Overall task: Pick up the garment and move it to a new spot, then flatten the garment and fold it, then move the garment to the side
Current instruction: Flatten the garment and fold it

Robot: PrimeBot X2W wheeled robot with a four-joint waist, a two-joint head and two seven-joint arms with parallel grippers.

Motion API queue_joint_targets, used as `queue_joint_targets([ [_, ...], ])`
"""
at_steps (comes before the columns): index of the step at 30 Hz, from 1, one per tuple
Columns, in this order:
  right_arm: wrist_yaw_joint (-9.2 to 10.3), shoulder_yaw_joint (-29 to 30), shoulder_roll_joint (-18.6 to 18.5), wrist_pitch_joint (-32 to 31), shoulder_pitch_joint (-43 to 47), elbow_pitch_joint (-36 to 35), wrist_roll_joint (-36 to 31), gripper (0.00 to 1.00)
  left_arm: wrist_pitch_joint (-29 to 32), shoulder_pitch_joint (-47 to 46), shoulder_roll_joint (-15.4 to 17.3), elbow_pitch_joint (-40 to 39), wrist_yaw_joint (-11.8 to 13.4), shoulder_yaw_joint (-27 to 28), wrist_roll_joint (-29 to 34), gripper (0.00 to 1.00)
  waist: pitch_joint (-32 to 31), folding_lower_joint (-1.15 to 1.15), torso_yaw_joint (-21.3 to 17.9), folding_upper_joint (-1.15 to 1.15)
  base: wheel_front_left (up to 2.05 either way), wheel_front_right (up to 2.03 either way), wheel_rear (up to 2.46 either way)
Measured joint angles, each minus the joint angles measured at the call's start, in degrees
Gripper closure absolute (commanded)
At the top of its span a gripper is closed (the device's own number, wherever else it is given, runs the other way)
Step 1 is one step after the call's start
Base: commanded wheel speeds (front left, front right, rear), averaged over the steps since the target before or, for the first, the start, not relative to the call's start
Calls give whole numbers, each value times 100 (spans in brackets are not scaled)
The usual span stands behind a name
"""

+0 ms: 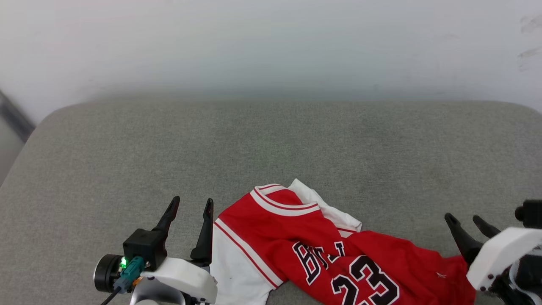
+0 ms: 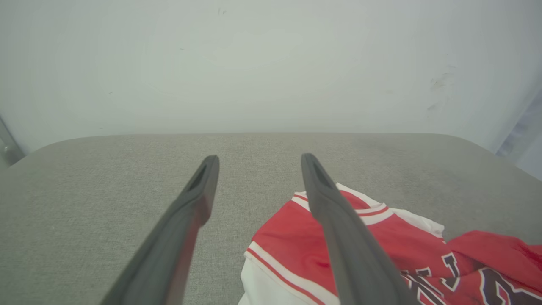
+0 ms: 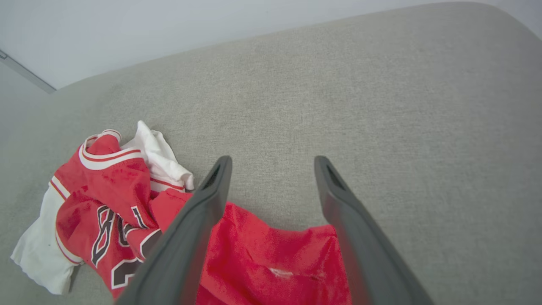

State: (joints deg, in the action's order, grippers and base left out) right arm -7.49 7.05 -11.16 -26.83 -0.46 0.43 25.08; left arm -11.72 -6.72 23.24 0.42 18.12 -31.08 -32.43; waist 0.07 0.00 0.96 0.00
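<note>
The garment (image 1: 322, 250), a red jersey with white sleeves, black lettering and "23", lies crumpled on the grey cushion near the front edge. Just left of its white sleeve stands my left gripper (image 1: 189, 205), open and empty. At the jersey's right end my right gripper (image 1: 465, 220) is open, apart from the cloth. In the left wrist view the garment (image 2: 296, 245) lies under and right of my left gripper (image 2: 258, 163). Red fabric of the garment (image 3: 271, 258) lies between and below the spread fingers of my right gripper (image 3: 271, 163) in the right wrist view; nothing is pinched.
The grey fabric cushion (image 1: 271, 144) stretches wide behind the jersey, with rounded back corners. A pale wall (image 1: 271, 46) rises behind it. The cushion's left edge drops off at a gap (image 1: 15, 120).
</note>
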Motion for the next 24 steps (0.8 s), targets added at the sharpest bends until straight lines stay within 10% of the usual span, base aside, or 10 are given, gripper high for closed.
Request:
queue_joint_targets([
  [21,1,-2741,-846,-1761,-2792,2840,1184,0,-236,-879,-385,412,-299,-7,108,0,1173,0,931,0,0,0,0],
  [22,7,-2803,-860,-1775,-2819,2871,1235,51,-243,-879,-392,436,-300,3,107,0,1168,0,934,0,0,0,0],
  [24,9,-2929,-898,-1749,-2868,2859,1322,100,-259,-876,-404,480,-326,22,101,0,1149,0,931,0,0,0,0],
])
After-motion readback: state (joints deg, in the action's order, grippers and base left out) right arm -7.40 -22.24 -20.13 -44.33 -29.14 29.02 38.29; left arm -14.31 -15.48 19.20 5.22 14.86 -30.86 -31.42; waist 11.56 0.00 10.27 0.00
